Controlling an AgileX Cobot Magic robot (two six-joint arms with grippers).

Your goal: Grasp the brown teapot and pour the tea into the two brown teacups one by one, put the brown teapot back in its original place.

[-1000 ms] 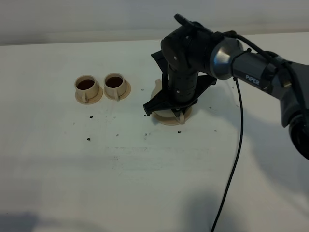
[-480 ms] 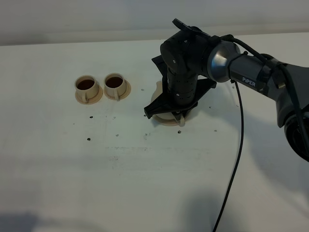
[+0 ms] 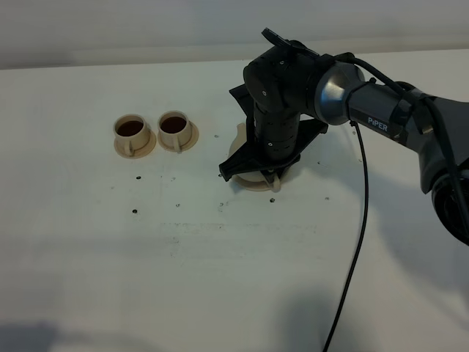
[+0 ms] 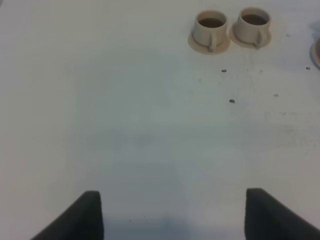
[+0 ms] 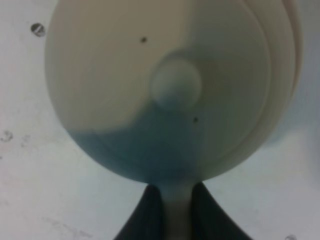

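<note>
- Sitting right of centre in the exterior high frame, the brown teapot (image 3: 253, 174) is mostly hidden under the black arm; only its pale lower edge and a bit of handle peek out.
- From the right wrist view the teapot (image 5: 165, 90) fills the frame, lid knob (image 5: 176, 84) near the middle, its loop handle (image 5: 176, 212) running down to the bottom edge.
- The right gripper (image 5: 175, 215) has its two dark fingers (image 5: 145, 217) pinched tight on that handle, one on each side.
- A wider pale rim shows past the pot's right edge in that view, probably the saucer (image 5: 295, 65) beneath it, though the blur makes this hard to say.
- The two brown teacups (image 3: 152, 132) stand side by side on their small saucers, upper left of the exterior frame, well apart from the pot, both holding dark tea.
- The left gripper (image 4: 172, 215) hangs over bare white table (image 4: 125, 125), jaws spread wide, holding nothing; the cups sit at that frame's top right.
- Small dark specks (image 3: 135, 211) dot the tabletop between the cups and the pot.
</note>
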